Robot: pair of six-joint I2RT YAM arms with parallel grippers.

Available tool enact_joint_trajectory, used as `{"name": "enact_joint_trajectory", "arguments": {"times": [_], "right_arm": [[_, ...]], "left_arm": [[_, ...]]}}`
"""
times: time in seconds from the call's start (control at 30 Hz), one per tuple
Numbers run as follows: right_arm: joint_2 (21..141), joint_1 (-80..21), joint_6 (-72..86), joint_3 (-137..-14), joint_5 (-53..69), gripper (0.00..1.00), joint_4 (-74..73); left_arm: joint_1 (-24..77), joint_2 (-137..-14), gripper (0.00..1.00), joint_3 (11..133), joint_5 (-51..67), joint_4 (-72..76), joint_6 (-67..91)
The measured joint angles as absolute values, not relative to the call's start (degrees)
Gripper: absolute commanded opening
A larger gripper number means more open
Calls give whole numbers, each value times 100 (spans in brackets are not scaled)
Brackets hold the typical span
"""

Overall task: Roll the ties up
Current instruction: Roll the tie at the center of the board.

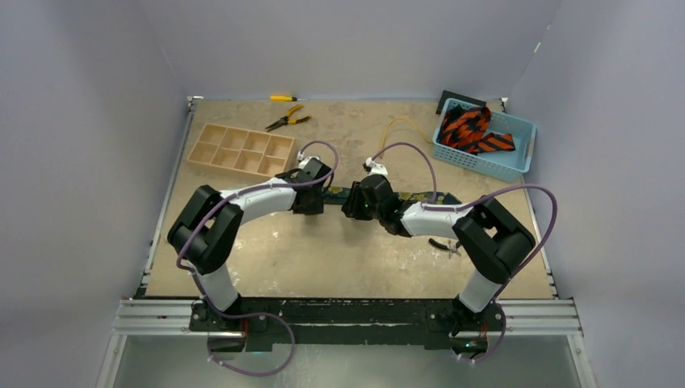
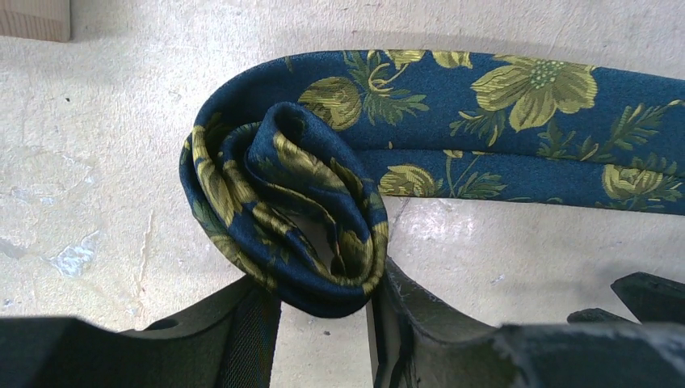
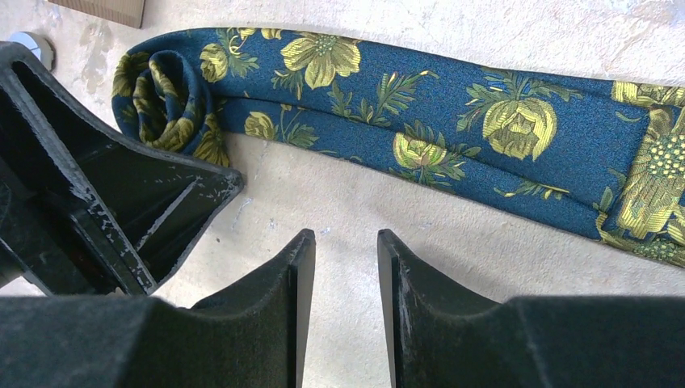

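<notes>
Navy tie cut off at right edge; mostly hidden overhead

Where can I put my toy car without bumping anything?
The biggest bare patch is the near strip of table, between its front edge and the navy tie. Another lies at the far middle, between the pliers and the yellow cord. It's crowded where the left gripper and right gripper meet, and by the blue basket.
</notes>
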State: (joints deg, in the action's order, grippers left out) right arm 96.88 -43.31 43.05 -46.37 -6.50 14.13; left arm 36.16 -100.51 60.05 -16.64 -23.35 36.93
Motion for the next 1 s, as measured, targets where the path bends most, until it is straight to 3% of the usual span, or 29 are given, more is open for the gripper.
{"name": "enact_joint_trajectory", "arguments": {"times": [0.6,1.0], "right_arm": [[9443,-4311,4110,-4637,-628,49,1457],[9441,-4311,4077,-4637,-578,55,1455]], "left_arm": [[3616,-10051,51,6521,-1555,-2530,3682],[3616,-10051,52,6816,-1538,-2574,3667]]}}
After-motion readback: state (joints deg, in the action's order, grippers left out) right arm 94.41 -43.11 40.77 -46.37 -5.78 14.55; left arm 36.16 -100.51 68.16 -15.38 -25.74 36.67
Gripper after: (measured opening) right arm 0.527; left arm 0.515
